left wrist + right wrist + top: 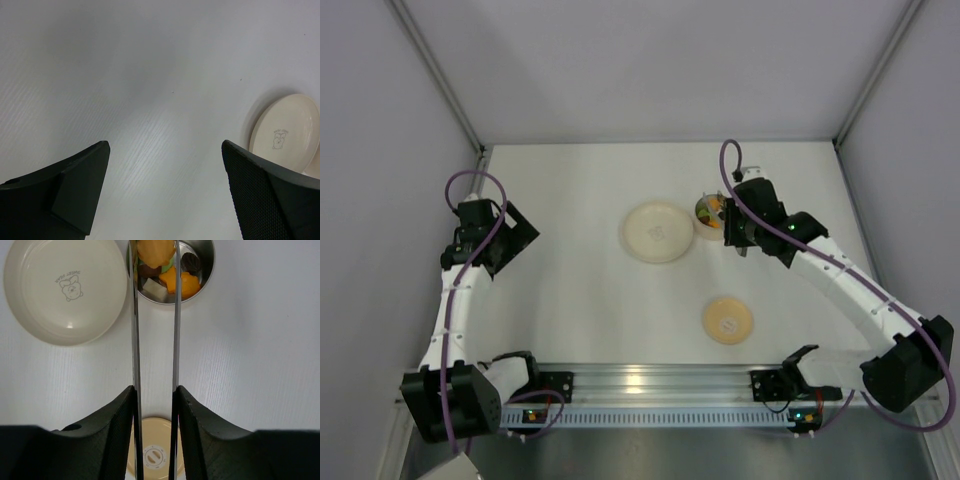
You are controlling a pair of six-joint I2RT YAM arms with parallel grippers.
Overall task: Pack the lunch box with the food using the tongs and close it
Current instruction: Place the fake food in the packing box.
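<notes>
A white table (580, 300) sits boxed in by pale grey walls (380, 120). On it the lunch box (710, 210), a small open tin, stands at 3 o'clock of the cream plate (658, 232), just beside its rim. Its round tan lid (727, 320) lies apart at 5 o'clock of the plate, toward the arm bases.

In the right wrist view, the right gripper (155, 390) has its jaws pressed onto the two thin blades of the tongs (135, 340), partway along them. The tips reach to 12 o'clock over the tin. An orange-yellow piece (156, 251) appears pinched between them, above the food (180, 282) already inside. The left gripper (165, 150) hangs with its jaws spread wide and nothing between them.

The tongs are probably springy, smooth and prone to twist, so a hold on the flat of both blades suits them. The pieces look light and could slip or roll. The tin is likely light enough to slide if nudged. The flat lid is best taken by its edge.

The plate crowds the tin at 9 o'clock. Nothing else stands near.
</notes>
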